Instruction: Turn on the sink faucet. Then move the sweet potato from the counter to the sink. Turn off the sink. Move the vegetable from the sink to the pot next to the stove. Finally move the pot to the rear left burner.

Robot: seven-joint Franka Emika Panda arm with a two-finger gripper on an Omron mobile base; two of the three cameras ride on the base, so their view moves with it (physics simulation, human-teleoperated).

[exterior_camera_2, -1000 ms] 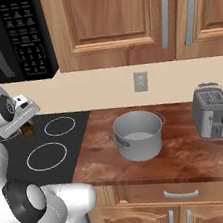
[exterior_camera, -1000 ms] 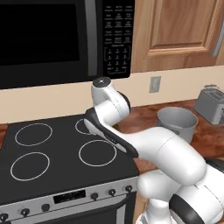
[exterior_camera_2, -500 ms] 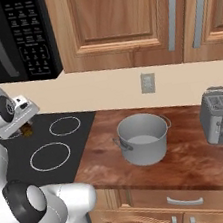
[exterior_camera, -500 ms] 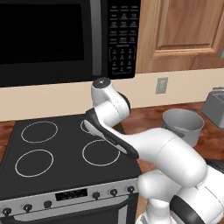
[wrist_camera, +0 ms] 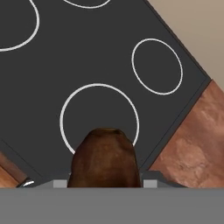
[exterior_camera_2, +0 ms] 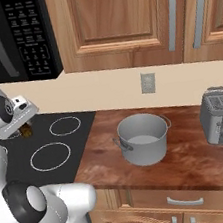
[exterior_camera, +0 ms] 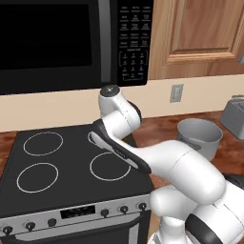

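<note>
The brown, lumpy sweet potato (wrist_camera: 105, 155) sits clamped in the jaws of the gripper (exterior_camera_2: 24, 130), held in the air above the black glass stovetop (exterior_camera: 66, 176). In the hand view it hangs over one white-ringed burner (wrist_camera: 99, 118), with a smaller ring (wrist_camera: 157, 66) beyond it near the stovetop's edge, where the black surface meets the reddish-brown wooden worktop (exterior_camera_2: 191, 157). The round grey metal pot (exterior_camera_2: 143, 139) stands on that worktop just beside the stove's right edge, well apart from the gripper, with bare wood around it. A silver toaster (exterior_camera_2: 221, 116) stands further right, near the wall. Above the stove hangs a black microwave (exterior_camera: 71, 43), leaving open room between it and the burners.
</note>
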